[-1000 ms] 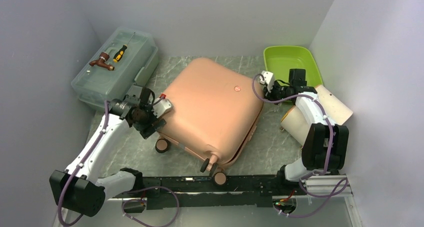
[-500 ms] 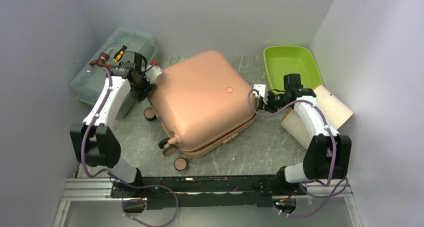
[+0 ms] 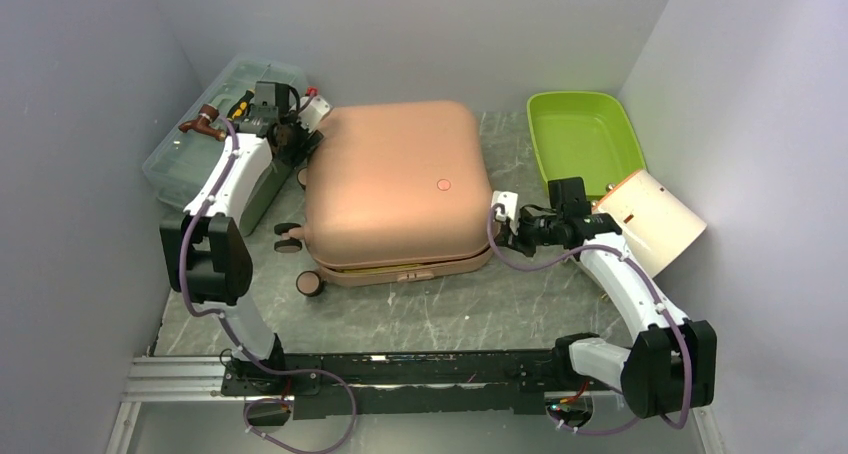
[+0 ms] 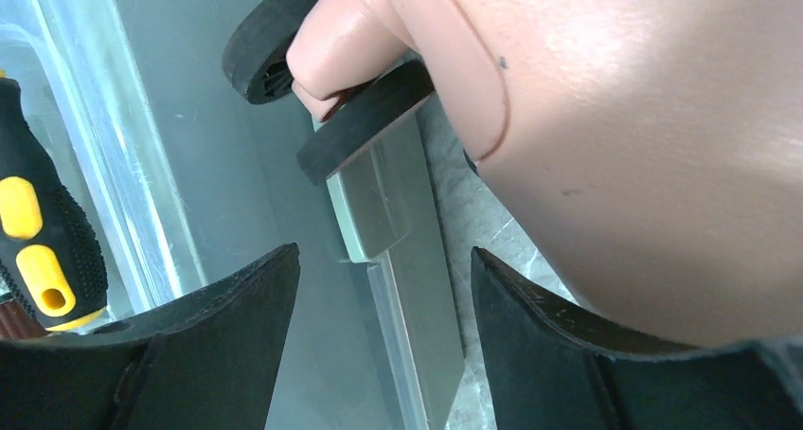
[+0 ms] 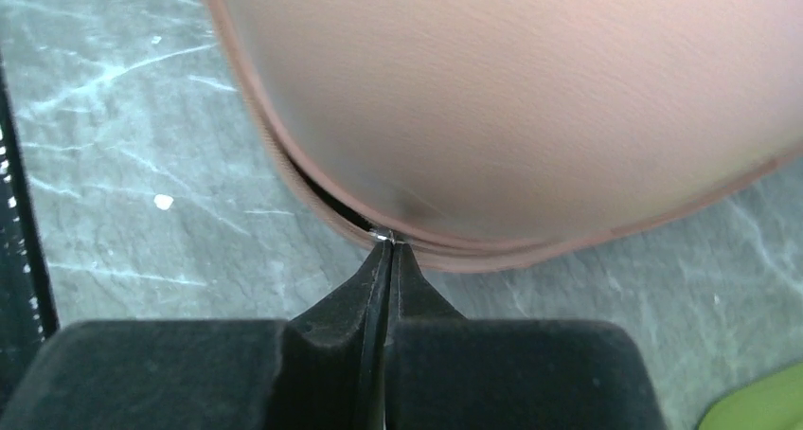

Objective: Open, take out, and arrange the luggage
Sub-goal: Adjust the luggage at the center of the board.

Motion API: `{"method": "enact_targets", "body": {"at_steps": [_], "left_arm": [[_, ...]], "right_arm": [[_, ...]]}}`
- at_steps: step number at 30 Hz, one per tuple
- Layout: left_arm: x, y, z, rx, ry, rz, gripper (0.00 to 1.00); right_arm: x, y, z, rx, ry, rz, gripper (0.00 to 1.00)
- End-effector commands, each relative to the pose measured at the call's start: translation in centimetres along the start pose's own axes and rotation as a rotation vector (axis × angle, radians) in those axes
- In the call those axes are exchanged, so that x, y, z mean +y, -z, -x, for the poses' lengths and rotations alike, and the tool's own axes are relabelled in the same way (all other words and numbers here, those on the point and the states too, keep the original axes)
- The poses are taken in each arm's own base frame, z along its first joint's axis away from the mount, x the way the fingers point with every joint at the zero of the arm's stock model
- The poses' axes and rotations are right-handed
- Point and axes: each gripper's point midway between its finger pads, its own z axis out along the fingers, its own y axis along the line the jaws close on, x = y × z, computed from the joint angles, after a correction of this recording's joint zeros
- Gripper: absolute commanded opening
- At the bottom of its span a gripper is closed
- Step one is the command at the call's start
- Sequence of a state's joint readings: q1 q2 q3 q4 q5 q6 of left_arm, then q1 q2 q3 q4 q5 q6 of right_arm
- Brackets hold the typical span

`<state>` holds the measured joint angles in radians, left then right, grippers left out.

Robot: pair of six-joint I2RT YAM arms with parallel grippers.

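The salmon-pink luggage (image 3: 395,189) lies flat mid-table, its wheels (image 3: 290,242) to the left. My left gripper (image 3: 300,134) is open at its far-left corner, between the shell (image 4: 644,146) and the toolbox. Nothing sits between the fingers (image 4: 246,326); one black wheel (image 4: 365,117) is just ahead of them. My right gripper (image 3: 502,220) is shut at the luggage's right edge. In the right wrist view its tips (image 5: 383,245) pinch a small silvery zipper pull (image 5: 383,235) on the seam. A dark gap in the seam (image 5: 327,198) runs left of the tips.
A translucent grey-green toolbox (image 3: 195,169) stands at the back left with a yellow-black screwdriver (image 4: 38,241) and a brown tap (image 3: 203,122) on its lid. A lime green tray (image 3: 585,139) is at the back right. A cream cylinder (image 3: 655,219) lies by the right wall.
The luggage has turned clockwise and now lies square to the table. My left arm swung to the back-left corner. My right gripper stayed shut and moved nearer along the right edge.
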<state>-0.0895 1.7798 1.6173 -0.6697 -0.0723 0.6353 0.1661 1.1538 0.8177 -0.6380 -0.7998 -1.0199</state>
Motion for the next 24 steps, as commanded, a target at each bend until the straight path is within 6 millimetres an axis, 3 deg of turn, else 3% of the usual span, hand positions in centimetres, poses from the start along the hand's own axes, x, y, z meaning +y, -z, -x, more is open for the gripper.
{"method": "enact_targets", "body": {"at_steps": [1, 7, 13, 20, 24], "left_arm": [[-10.8, -0.4, 1.4, -0.046, -0.081, -0.315, 0.73], [-11.3, 0.2, 1.2, -0.055, -0.090, -0.318, 0.73], [-11.2, 0.7, 1.3, -0.062, -0.087, -0.318, 0.73], [-10.8, 1.9, 2.2, -0.106, -0.077, -0.310, 0.71], [-10.7, 2.6, 2.8, -0.123, -0.072, -0.309, 0.70]], "right_arm": [[-6.9, 1.2, 0.8, -0.012, -0.033, -0.268, 0.00], [-10.9, 3.1, 0.7, 0.028, -0.075, -0.455, 0.00], [-10.0, 2.9, 1.5, 0.021, -0.055, -0.369, 0.00], [-13.2, 6.9, -0.1, 0.102, -0.045, -0.689, 0.00], [-13.8, 7.6, 0.0, 0.069, -0.120, -0.755, 0.00]]}}
